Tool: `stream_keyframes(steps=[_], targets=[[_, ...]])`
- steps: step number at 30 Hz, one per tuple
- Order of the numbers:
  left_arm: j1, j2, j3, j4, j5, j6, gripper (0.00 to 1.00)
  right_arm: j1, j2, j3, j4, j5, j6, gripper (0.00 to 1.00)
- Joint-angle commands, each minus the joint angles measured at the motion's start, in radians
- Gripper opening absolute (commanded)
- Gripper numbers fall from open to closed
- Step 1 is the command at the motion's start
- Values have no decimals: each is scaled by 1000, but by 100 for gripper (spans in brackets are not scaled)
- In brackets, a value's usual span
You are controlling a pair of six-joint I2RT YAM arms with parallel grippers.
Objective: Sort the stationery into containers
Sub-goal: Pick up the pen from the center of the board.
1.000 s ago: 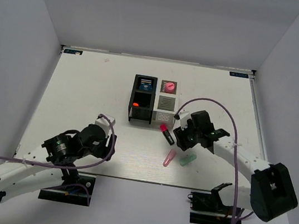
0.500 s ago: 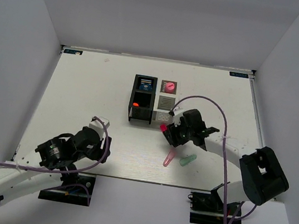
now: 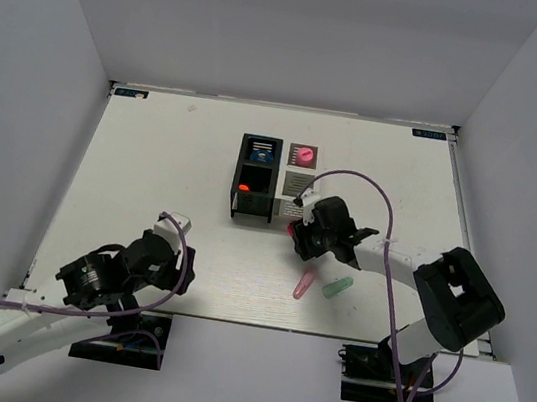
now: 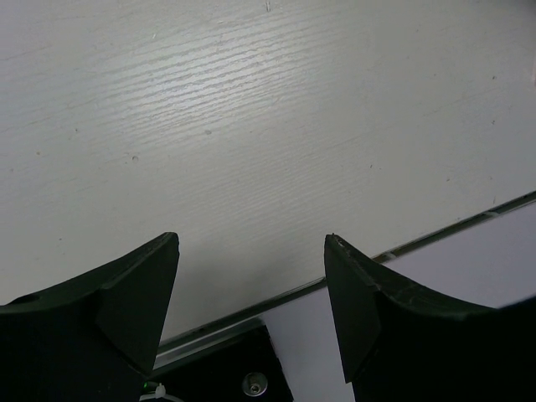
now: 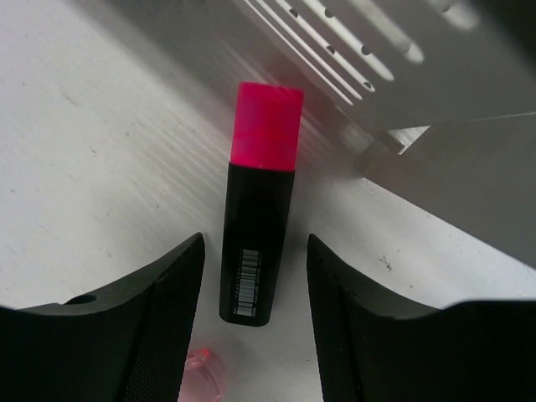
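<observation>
A black marker with a red cap (image 5: 258, 218) lies flat on the table just in front of the white organiser (image 5: 394, 59). My right gripper (image 5: 255, 251) is open and its fingers stand on either side of the marker's black body without touching it; from above, this gripper (image 3: 305, 242) hides most of the marker. The black organiser (image 3: 255, 177) holds a blue pot and an orange-capped marker, and the white organiser (image 3: 299, 182) holds a pink tube. A pink capsule (image 3: 304, 284) and a mint-green capsule (image 3: 337, 287) lie near the right arm. My left gripper (image 4: 251, 251) is open and empty at the table's near edge.
White walls enclose the table on the left, back and right. The left arm's base plate (image 4: 218, 373) lies just under the left gripper beyond the table's front edge (image 4: 435, 234). A purple cable (image 3: 371, 191) arcs over the right arm.
My right gripper has moved left and towards the organisers, coming down round the red-capped marker. My left arm has drawn back towards the near edge of the table.
</observation>
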Motion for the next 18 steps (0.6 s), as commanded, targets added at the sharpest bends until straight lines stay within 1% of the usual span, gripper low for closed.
stream_keyframes(steps=[1, 3, 4, 5, 7, 8, 10, 11, 13, 16, 17, 18], targets=[[-1, -19, -14, -6, -17, -11, 81, 18, 27, 30, 44, 71, -1, 55], [1, -24, -14, -4, -17, -9, 82, 29, 33, 30, 38, 77, -8, 55], [1, -25, -14, -6, -17, -9, 82, 32, 41, 30, 30, 77, -8, 54], [-1, -25, -14, -4, -19, -6, 82, 30, 45, 33, 15, 79, -14, 49], [-4, -28, -12, -6, -19, -8, 82, 36, 53, 35, -17, 85, -27, 44], [1, -28, -12, -10, -19, -8, 82, 36, 61, 38, -37, 101, -40, 36], [1, -42, -14, -9, -19, -11, 82, 41, 62, 38, -95, 118, -57, 35], [1, -43, -15, -6, -19, -8, 82, 43, 64, 27, -111, 120, -59, 31], [-1, -54, -14, -7, -17, -8, 82, 49, 56, 9, -135, 111, -70, 28], [1, -65, -20, -3, -19, -8, 82, 49, 29, -36, -163, 88, -87, 16], [-1, -68, -18, -4, -16, -8, 82, 49, 4, -42, -181, 56, -70, 10], [-2, -68, -18, -4, -17, -8, 82, 50, 0, -45, -198, 56, -67, 8]])
